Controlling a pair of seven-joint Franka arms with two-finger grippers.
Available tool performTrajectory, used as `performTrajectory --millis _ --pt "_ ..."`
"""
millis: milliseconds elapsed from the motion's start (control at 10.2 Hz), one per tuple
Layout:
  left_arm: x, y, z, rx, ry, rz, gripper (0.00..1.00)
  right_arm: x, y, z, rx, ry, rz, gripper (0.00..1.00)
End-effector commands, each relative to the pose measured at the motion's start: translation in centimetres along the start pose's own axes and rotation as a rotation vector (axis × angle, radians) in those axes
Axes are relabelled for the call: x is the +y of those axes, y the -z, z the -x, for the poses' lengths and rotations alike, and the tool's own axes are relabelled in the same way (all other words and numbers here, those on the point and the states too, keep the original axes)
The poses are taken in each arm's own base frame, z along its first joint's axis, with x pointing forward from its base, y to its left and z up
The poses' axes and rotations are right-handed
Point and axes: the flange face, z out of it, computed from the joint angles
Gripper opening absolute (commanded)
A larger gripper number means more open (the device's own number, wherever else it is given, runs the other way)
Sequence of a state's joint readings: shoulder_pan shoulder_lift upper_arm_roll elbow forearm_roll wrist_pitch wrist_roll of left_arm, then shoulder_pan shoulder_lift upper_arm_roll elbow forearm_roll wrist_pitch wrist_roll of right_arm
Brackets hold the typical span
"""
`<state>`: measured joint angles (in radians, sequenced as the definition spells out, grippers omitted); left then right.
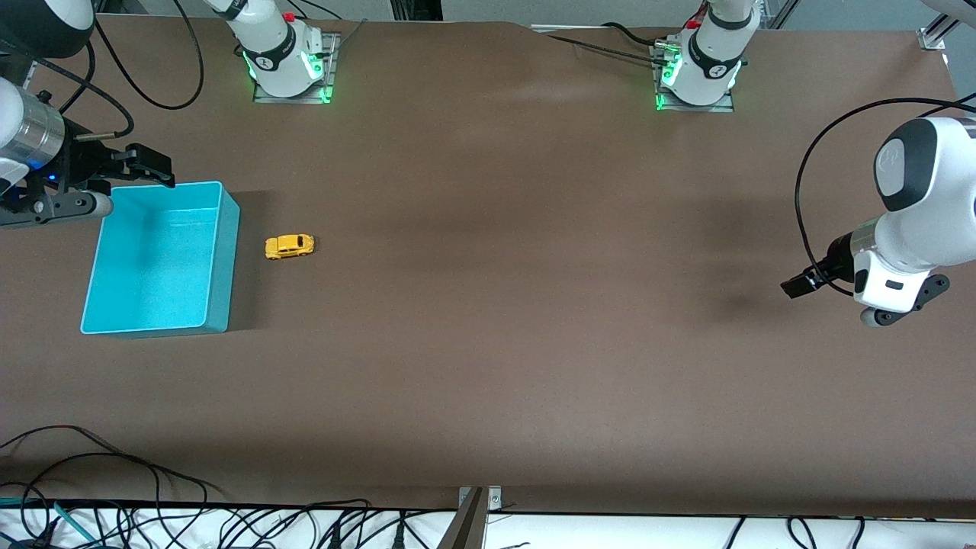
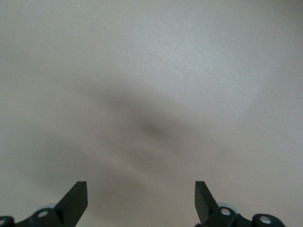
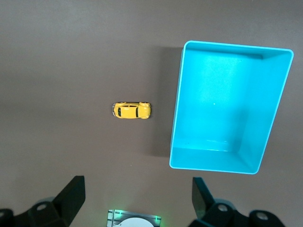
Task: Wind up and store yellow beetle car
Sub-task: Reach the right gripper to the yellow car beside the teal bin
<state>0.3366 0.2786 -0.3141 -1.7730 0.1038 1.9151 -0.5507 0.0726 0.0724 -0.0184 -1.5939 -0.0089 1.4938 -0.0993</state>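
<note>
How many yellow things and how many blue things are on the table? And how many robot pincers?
Yellow: 1, the yellow beetle car, on the table beside the bin
Turquoise blue: 1, the bin
Black pincers: 2, the right pincer and the left pincer, both open
Total: 4

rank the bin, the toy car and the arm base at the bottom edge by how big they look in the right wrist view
1. turquoise bin, by far the largest
2. yellow toy car, small
3. arm base, only a cut-off sliver shows, so its place against the car is unsure
</note>
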Motion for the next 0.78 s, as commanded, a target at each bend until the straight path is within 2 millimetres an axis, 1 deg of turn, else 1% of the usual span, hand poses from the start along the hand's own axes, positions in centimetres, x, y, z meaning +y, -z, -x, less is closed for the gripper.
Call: performTrajectory --millis 0,98,294,392,687 --pt "-0.1 0.7 0.2 -0.007 -0.031 -0.014 1.0 -1.0 -0.6 -0.9 -0.013 0.037 -0.002 1.0" --pt "0.0 0.7 0.2 -0.009 -0.031 -0.015 1.0 -2.1 -0.9 -1.4 -0.007 0.059 0.004 1.0" --pt "-0.1 0.7 0.3 -0.014 -0.031 -0.018 1.0 -3.6 -1.4 -2.4 0.016 0.079 0.01 1.0" --pt "-0.1 0.8 0.3 -0.012 -0.031 -0.017 1.0 -4.7 -1.8 -3.0 0.028 0.09 0.014 1.0" --pt "-0.2 0.9 0.5 -0.029 -0.033 -0.027 1.0 -9.4 -4.1 -5.4 0.053 0.161 0.027 1.0"
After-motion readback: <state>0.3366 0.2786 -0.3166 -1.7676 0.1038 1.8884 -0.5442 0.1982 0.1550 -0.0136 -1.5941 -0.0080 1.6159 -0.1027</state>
